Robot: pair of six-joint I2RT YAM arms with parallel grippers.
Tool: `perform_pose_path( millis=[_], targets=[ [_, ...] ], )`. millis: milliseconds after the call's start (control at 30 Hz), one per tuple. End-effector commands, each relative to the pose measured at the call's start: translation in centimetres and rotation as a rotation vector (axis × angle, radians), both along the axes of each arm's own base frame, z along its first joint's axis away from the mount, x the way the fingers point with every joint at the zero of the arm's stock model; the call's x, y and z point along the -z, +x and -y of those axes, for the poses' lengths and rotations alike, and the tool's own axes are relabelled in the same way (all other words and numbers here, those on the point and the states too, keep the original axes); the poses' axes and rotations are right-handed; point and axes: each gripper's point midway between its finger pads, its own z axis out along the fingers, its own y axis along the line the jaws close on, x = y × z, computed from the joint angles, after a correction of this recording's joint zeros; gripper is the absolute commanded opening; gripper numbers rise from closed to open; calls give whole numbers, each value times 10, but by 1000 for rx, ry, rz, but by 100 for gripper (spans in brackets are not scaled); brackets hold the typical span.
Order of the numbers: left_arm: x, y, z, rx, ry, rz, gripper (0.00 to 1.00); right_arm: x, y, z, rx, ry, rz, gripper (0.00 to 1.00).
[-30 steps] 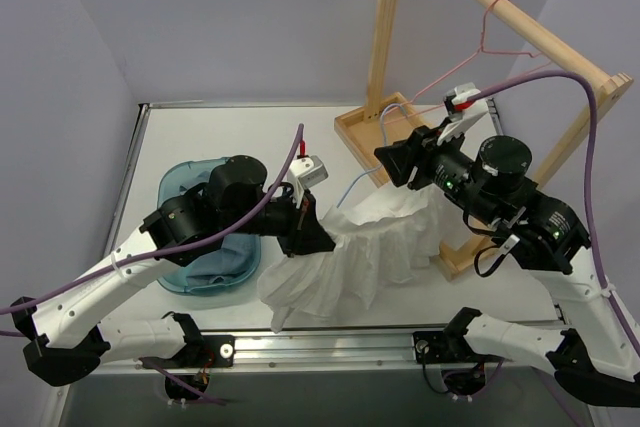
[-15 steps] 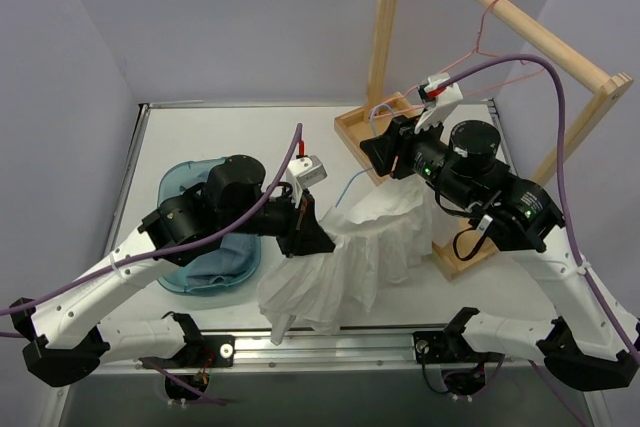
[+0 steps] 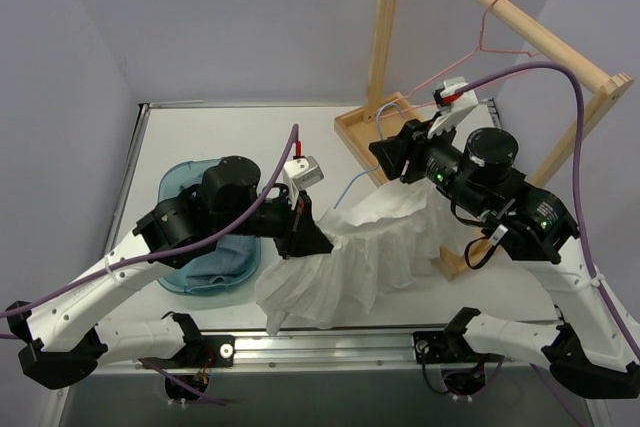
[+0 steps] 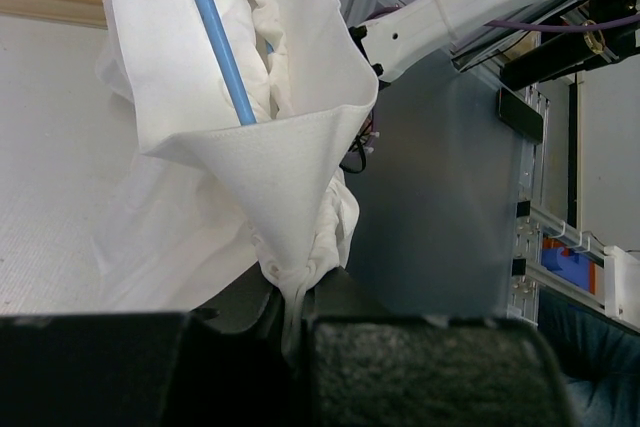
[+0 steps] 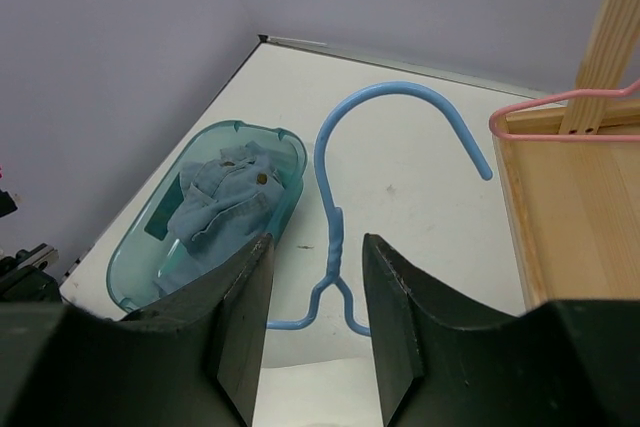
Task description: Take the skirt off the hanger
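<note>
Here's the left hand (image 3: 303, 235), clamped tight on a bunched edge of the big white crinkly pleated skirt (image 3: 350, 262). The wrist view shows the fabric pinched right between its fingers. That grip reads as an anchor: hold the cloth so the wire can slide out of it.

The skirt is stretched across the near middle of the white desk (image 3: 230, 132). It runs from that pinch up toward the right side, and its hem spills at the near edge. The thin light-blue wire hanger (image 5: 331, 232) is partly buried in it, with one blue arm running down inside the waist. Its hook pokes out toward the far right corner.

Over to the right hand (image 3: 385, 159). Its fingers (image 5: 240, 317) stand parted, straddling the hanger's twisted neck without visibly touching it. It looks lined up to close on the wire.

The left arm reaches in low from the near left corner, wrist angled toward the skirt. The right arm arches high and bends back, its hand aimed toward the far left.

Off to the side:
- A translucent teal plastic tub (image 3: 170, 187) on the left side holds a blue denim garment (image 5: 215, 202).
- A thin pink wire hanger (image 3: 485, 32) hangs on the wooden rack (image 3: 385, 27) at the far right corner.
</note>
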Motion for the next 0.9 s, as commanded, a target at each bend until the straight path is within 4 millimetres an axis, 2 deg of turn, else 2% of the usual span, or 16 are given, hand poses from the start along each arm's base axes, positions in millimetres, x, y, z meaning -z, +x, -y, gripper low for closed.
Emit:
perform_pose_path(
  millis=[0,100,467,767,867],
  targets=[
    [-46,-5,1,36,-143,91,2,-5,2,-2,7,17,17,36],
    [-49,-5,2,37,-156,91,2,-2,4,-7,-7,19,13,36],
    [-59,-9,-1,46,-181,103,2,6,-2,-4,-14,25,2,36],
    [-64,-8,-2,46,-190,116,2,25,-8,-3,-23,28,-35,36],
    [-65,-9,0,52,-193,111,2,26,-6,-2,-12,29,-31,31]
  ],
)
